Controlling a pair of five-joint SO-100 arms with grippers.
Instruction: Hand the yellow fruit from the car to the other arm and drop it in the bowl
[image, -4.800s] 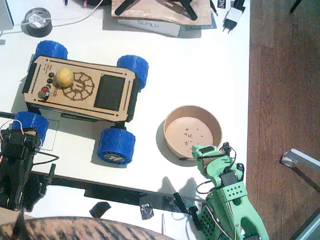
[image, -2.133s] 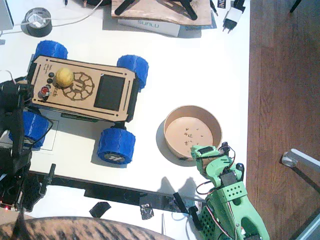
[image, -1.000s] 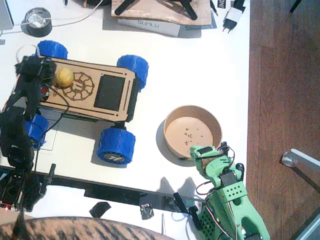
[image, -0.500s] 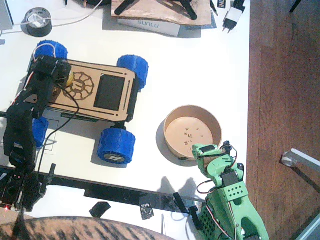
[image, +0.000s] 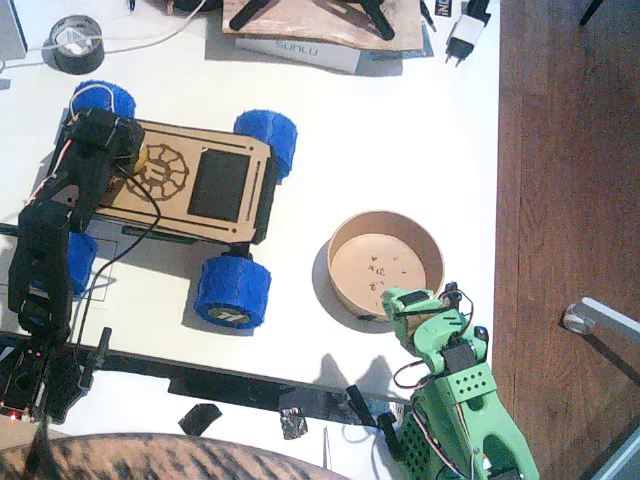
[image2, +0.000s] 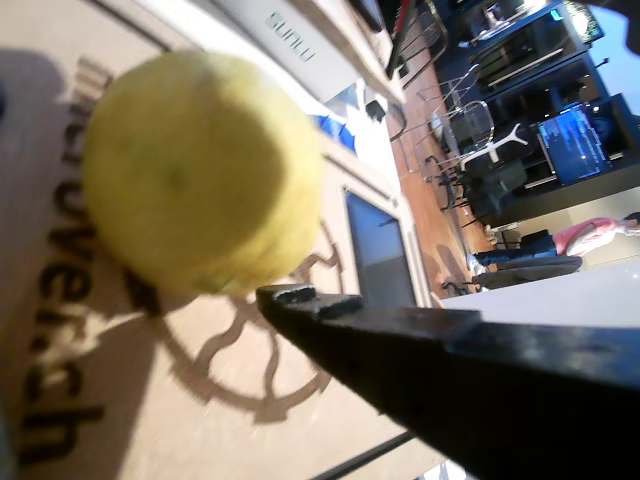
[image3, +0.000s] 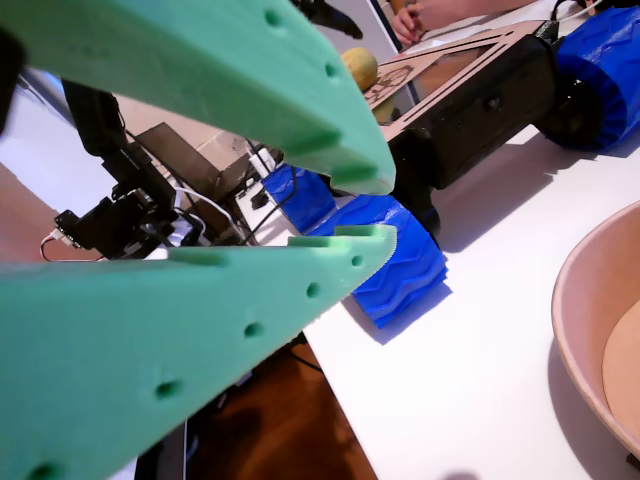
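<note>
A: Left end effector (image: 128, 152) has crept over the yellow fruit (image2: 200, 170) on the car (image: 165, 180); grip?

B: Cannot tell. Grey tape roll (image: 75, 43) beyond it. Right end effector (image3: 380, 215) slightly parted, empty, at the bowl (image: 386, 263) rim; car body and bowl between.

1. A white bench (image: 400, 150) fills most of the fixed view; a dark wooden floor (image: 570, 180) runs along its 3 o'clock side.
2. A grey tape roll (image: 75, 42) lies flat at about 11 o'clock, with a white cable (image: 150, 38) trailing from it toward 12.
3. A white box printed "SUNLU" (image: 300, 50) sits at 12 o'clock under a brown board (image: 320, 18) that carries black stand legs (image: 375, 15).
4. A white plug adapter (image: 465, 35) rests at about 1 o'clock by the bench edge.
5. Striped fabric (image: 140, 458) shows at 7 o'clock.
6. In a wrist view, chairs (image2: 480, 175) and a lit screen (image2: 575, 140) stand far off at 2 o'clock.
</note>
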